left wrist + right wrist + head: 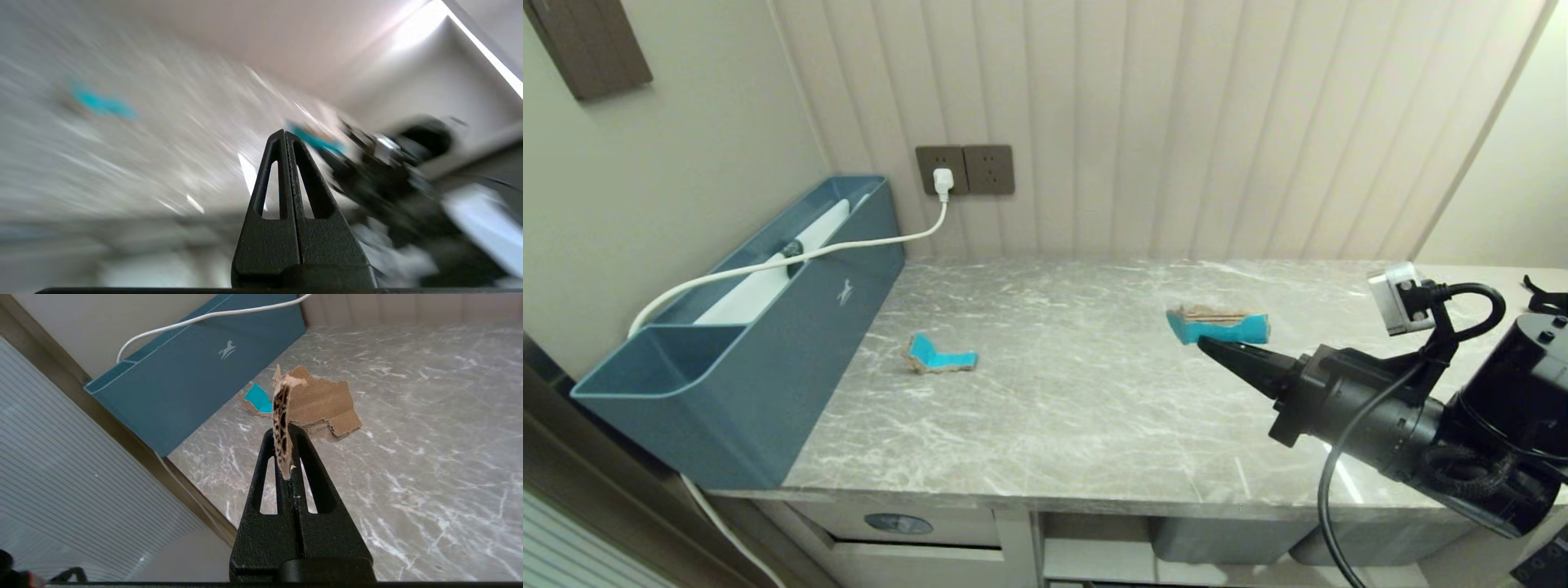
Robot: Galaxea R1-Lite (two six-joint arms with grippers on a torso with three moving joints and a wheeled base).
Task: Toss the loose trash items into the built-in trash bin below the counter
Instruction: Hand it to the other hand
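In the head view, the right gripper (1205,343) reached in from the right edge of the frame, its tips at the near edge of a turquoise cardboard scrap (1218,325) right of centre, held above the counter (1062,425). A second scrap (939,356) lay left of centre, near the teal-blue box (760,343). The built-in trash bin (898,523) showed at the lower edge, its blue oval sticker just under the slab.

In the left wrist view, blurred, the left gripper (285,136) had its fingers pressed together, holding nothing.

In the right wrist view, the right gripper (286,435) pinched the torn scrap (314,406) by its edge at centre frame; the other scrap (258,399) lay beyond.

The step looked like the first pickup. Next, I judged, the scrap had to be carried down to the flap, which must be tilted open.
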